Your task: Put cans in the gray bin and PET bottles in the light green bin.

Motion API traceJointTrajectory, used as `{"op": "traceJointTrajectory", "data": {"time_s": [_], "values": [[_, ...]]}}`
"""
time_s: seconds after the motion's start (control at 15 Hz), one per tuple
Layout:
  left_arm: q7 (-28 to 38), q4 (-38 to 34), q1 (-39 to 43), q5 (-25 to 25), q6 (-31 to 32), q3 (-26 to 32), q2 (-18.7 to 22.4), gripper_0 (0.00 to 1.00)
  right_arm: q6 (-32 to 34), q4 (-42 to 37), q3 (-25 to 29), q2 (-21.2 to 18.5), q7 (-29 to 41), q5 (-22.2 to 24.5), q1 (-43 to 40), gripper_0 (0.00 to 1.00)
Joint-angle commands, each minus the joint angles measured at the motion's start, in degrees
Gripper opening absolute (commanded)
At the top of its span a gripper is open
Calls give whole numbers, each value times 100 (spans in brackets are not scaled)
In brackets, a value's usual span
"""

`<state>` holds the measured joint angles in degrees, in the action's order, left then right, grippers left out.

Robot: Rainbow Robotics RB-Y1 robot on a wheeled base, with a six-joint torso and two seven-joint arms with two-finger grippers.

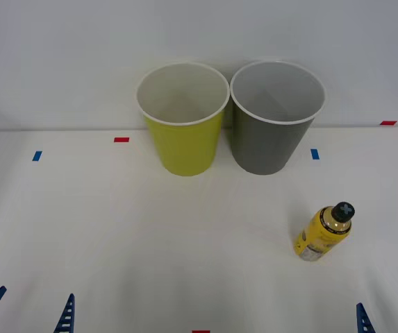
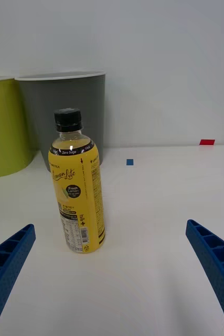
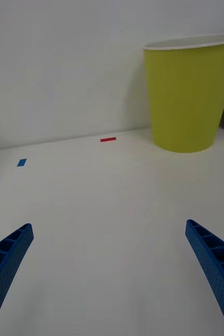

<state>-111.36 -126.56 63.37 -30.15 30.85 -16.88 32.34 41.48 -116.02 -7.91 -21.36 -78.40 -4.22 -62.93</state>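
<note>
Bins first: light green bin (image 1: 183,118) and gray bin (image 1: 276,116) stand upright side by side at the far edge of the white table (image 1: 150,236), roughly 12 o'clock from the robot, green at 11, gray at 1. Rims look touching or nearly so; can't tell which. Both open-topped, and the parts of their insides that show are bare.

PET bottle (image 1: 324,232) stands upright on the table at about 2 o'clock, well apart from both bins, nearest the gray one. Yellow label, black cap (image 1: 342,211), white print near the base. From the right wrist camera the bottle (image 2: 76,184) sits in front of the gray bin (image 2: 64,113), with the green bin (image 2: 4,126) beside it.

Right gripper (image 2: 112,273): fingers spread wide apart, holding nothing, well above the table, bottle just ahead of the gap and nearer one finger. Not touching it.

Left gripper (image 3: 109,273): fingers also spread apart, holding nothing, at about 7 o'clock over bare table, green bin (image 3: 190,94) ahead of it.

Small stuff: red tape marks (image 1: 121,139) and blue tape marks (image 1: 314,154) on the table.
</note>
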Motion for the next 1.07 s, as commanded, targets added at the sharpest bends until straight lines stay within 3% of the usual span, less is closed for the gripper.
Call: {"op": "traceJointTrajectory", "data": {"time_s": [0.07, 1.07], "values": [[0, 0, 0, 0, 0, 0, 0, 100, 0, 0, 0, 0, 0, 0, 0, 100], [0, 0, 0, 0, 0, 0, 0, 100, 0, 0, 0, 0, 0, 0, 0, 100]]}}
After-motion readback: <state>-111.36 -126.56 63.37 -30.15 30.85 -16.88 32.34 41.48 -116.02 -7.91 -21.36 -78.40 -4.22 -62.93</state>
